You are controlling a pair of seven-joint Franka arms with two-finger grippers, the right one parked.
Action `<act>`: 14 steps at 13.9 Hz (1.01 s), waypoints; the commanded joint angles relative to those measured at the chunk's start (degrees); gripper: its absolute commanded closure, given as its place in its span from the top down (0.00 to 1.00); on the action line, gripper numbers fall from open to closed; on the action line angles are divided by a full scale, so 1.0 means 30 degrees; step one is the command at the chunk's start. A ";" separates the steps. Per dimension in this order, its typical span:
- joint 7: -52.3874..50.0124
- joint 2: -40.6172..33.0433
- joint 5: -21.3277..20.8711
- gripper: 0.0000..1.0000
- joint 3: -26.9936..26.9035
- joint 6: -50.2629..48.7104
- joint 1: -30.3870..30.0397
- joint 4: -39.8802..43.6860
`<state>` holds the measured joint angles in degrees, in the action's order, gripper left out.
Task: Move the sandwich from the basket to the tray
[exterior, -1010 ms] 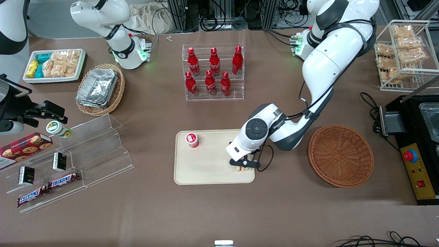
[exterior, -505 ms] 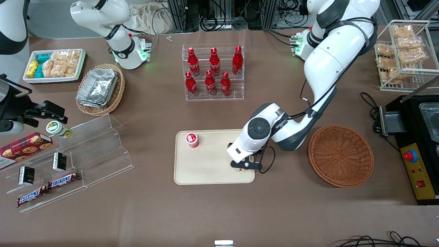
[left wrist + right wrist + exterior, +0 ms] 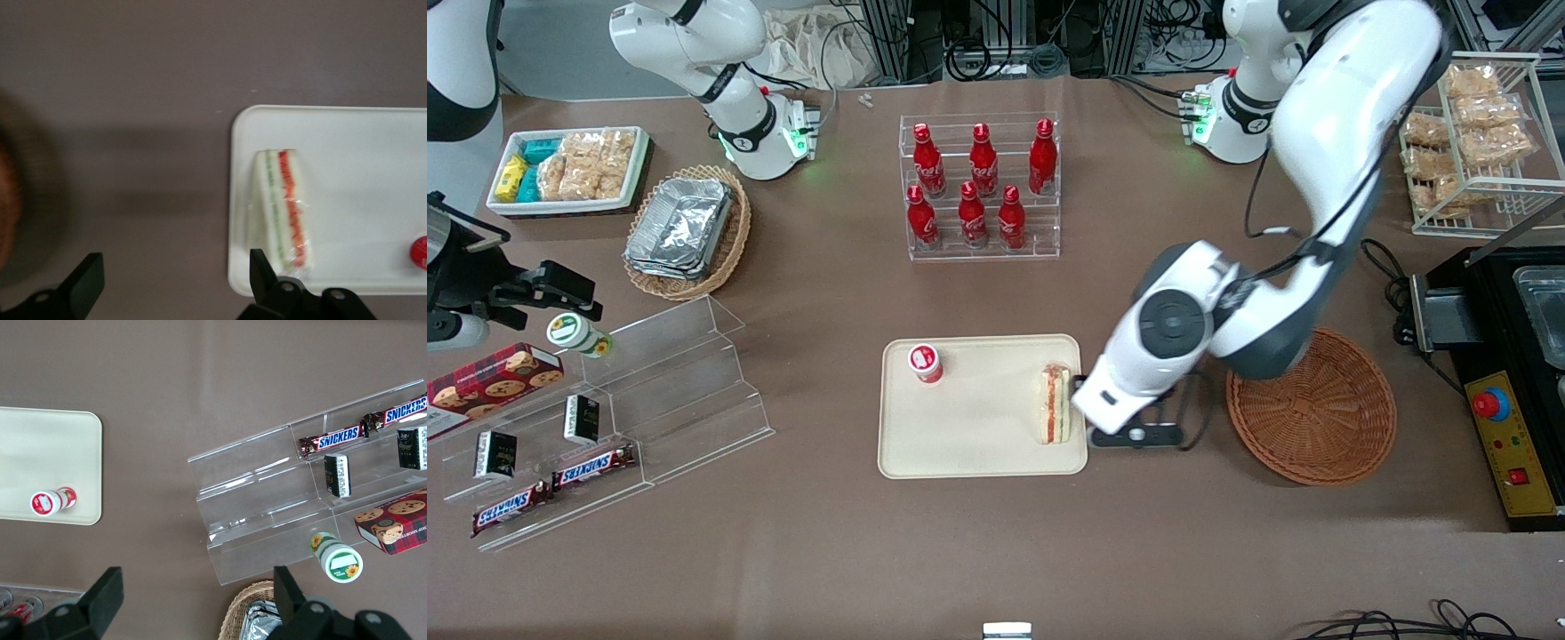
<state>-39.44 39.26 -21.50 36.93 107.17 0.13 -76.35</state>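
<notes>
My gripper (image 3: 1136, 436) has let go of the sandwich (image 3: 1055, 404) and pulled away from it: half a second ago it was closed over the sandwich on the tray (image 3: 969, 444); now it hangs over the bare tabletop (image 3: 996, 551) between tray and basket (image 3: 1312, 404), right of centre in the front view, fingers spread wide and holding nothing. The basket is empty. My judgement: the placing is done, only the retreat remains.

The sandwich lies on the tray close to the rim nearest the basket, well apart from the small red-capped bottle (image 3: 926, 363). Its long axis runs along that rim, toward and away from the front camera, filling stripes facing up, narrow end farther from that camera
</notes>
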 commanded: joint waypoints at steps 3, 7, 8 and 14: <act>0.4961 -0.4170 0.3258 0.91 -0.2101 -0.3437 -0.1918 -0.0770; 0.8335 -0.7278 0.5378 0.99 -0.6503 -0.3529 -0.0836 -0.3427; 0.9183 -0.7749 0.5466 0.99 -0.7351 -0.3557 -0.0514 -0.3958; 1.3435 -0.7813 0.6111 0.99 -0.9675 -0.4170 -0.0421 -0.2853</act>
<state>-2.06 16.60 -4.27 8.50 95.79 -0.86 -86.01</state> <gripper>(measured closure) 0.004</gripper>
